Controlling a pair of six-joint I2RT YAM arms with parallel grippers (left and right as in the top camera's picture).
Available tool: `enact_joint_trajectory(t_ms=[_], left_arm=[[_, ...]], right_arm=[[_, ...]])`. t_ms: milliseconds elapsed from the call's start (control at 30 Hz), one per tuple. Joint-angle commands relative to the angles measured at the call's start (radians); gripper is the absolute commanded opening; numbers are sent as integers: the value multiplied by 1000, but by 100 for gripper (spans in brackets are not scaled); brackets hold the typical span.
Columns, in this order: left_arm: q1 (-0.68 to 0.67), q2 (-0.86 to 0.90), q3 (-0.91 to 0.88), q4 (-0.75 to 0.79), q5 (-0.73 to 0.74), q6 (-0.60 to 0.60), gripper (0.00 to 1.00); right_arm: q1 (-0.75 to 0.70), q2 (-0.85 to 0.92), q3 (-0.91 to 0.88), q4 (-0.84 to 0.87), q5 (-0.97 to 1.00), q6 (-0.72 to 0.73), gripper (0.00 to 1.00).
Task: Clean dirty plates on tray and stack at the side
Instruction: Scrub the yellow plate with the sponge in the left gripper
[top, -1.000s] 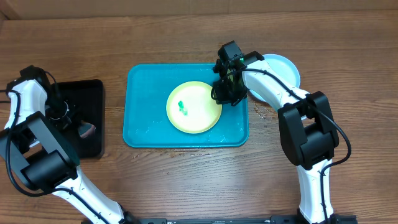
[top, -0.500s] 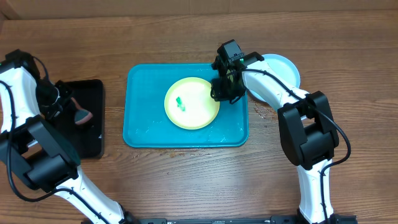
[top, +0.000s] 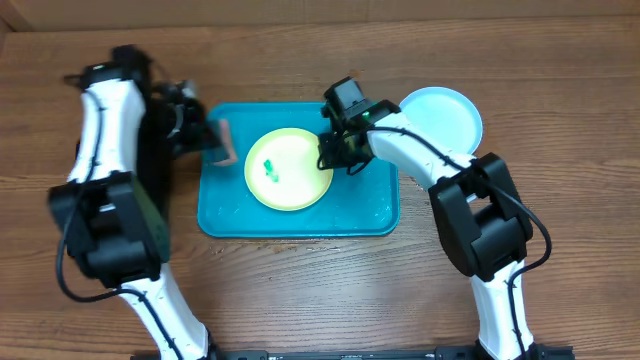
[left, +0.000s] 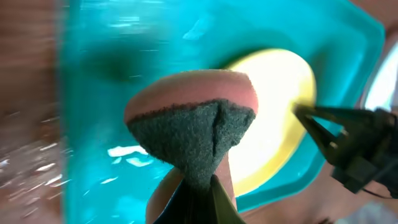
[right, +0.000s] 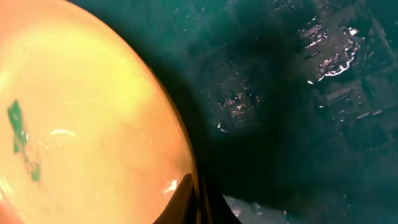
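The yellow-green plate (top: 290, 170) lies in the teal tray (top: 300, 228) and has a green smear (top: 268, 168) left of centre. My right gripper (top: 335, 150) is shut on the plate's right rim; the right wrist view shows the rim between the fingers (right: 193, 193), the plate (right: 81, 112) and the wet tray floor (right: 298, 93). My left gripper (top: 212, 140) is shut on a pink sponge with a dark scouring pad (left: 193, 118), held over the tray's left end, just left of the plate (left: 280, 112). The pale cyan plate (top: 442, 115) rests on the table right of the tray. I cannot make out the white plate.
A black tray (top: 157, 160) lies left of the teal tray, mostly hidden under my left arm. The table is brown wood. Water drops lie on the tray floor (top: 375, 205).
My left arm swung right from the black tray, carrying the sponge to the teal tray's left end. My right gripper shifted the yellow-green plate a little to the left.
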Motion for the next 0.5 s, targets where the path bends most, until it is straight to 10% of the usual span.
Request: enact_joint_trajectory(t_ms=[0,467], left_arm=[[-89,-15,5,17,-20,7,4],[-376,34,-14,137,-327,-305,4]], right_arm=[[14,9,-28,2,118,82,4],[6,9,-28,3,118,113,8]])
